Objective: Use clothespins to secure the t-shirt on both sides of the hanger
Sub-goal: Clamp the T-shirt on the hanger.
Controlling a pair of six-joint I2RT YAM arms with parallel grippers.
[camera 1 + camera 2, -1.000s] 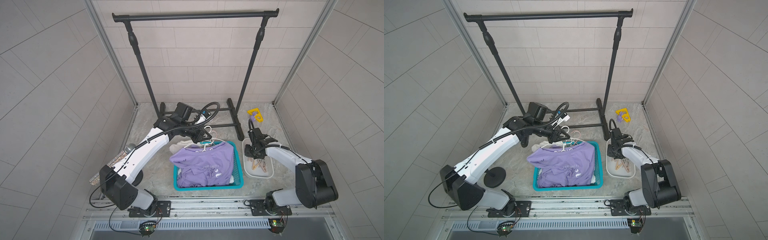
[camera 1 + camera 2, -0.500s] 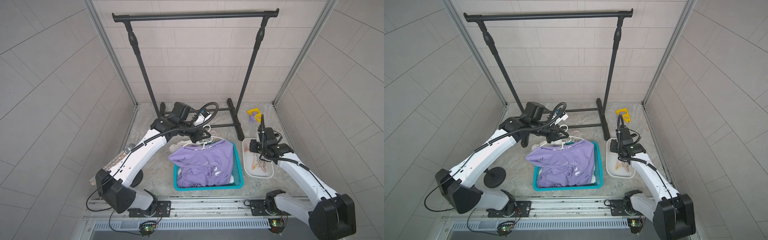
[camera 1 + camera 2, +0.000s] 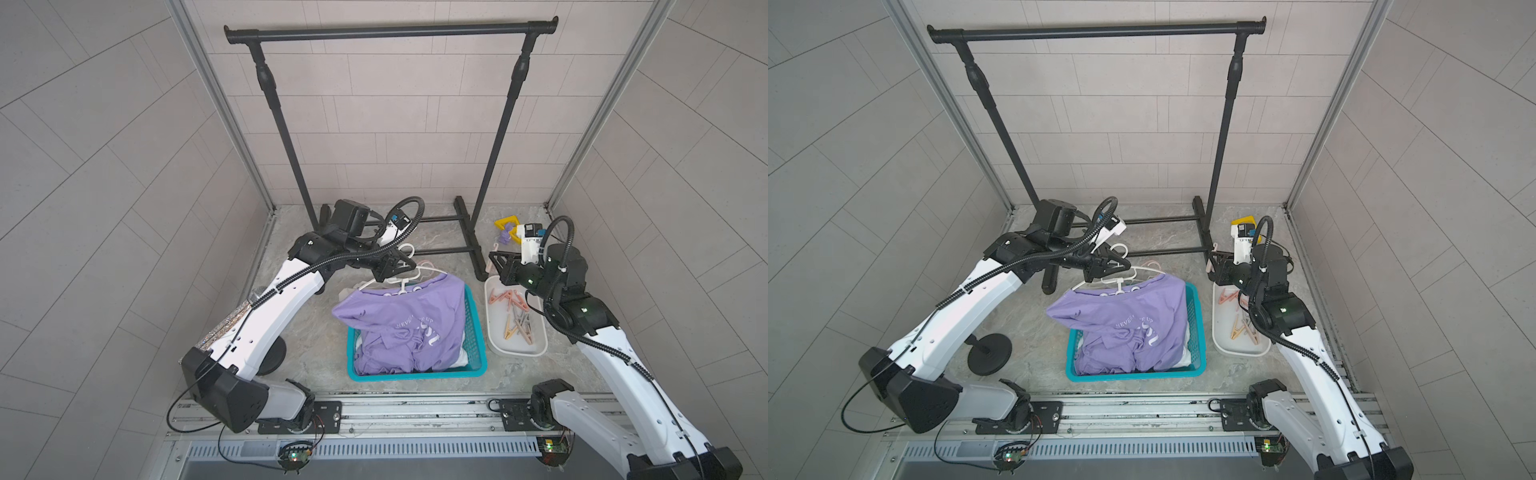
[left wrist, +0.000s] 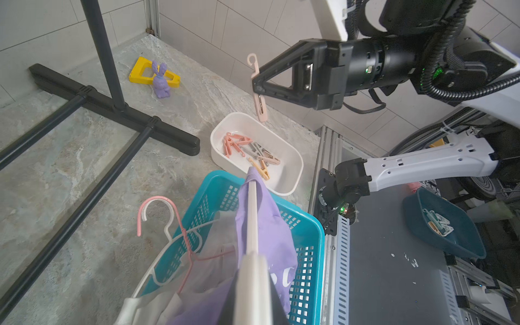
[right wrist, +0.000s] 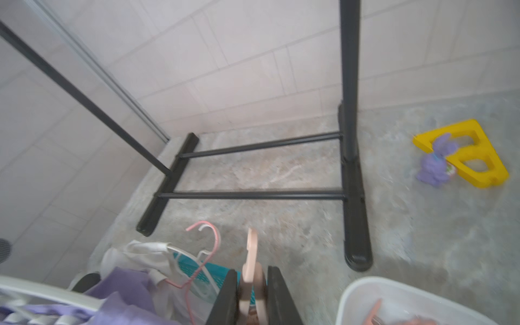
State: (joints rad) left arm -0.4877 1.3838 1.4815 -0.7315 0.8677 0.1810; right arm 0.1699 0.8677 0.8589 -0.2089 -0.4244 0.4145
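Marbled grey tabletop (image 3: 316, 332), pale tiled walls (image 3: 395, 124) on three sides. Black garment rack (image 3: 390, 31) along far edge. Teal basket (image 3: 415, 376), near edge centre, carries purple t-shirt (image 3: 407, 324) on white hanger (image 4: 252, 213), which left gripper (image 3: 399, 268) clamps. White tray (image 3: 536, 340), right edge, holds clothespins (image 3: 515, 316). Right gripper (image 4: 256, 85) pinches one pink clothespin (image 4: 259, 98), raised near tray's far end.

The t-shirt (image 3: 409, 320) is lilac with white lettering; its hanger (image 4: 252, 213) is white, another hanger (image 4: 139, 222) pink; the basket (image 3: 471, 328) is teal, pierced in a grid. The clothespins (image 4: 247, 149) are salmon-pink, peach-tan and grey; their tray (image 4: 287, 174) is white; the rack (image 3: 390, 31) is black.
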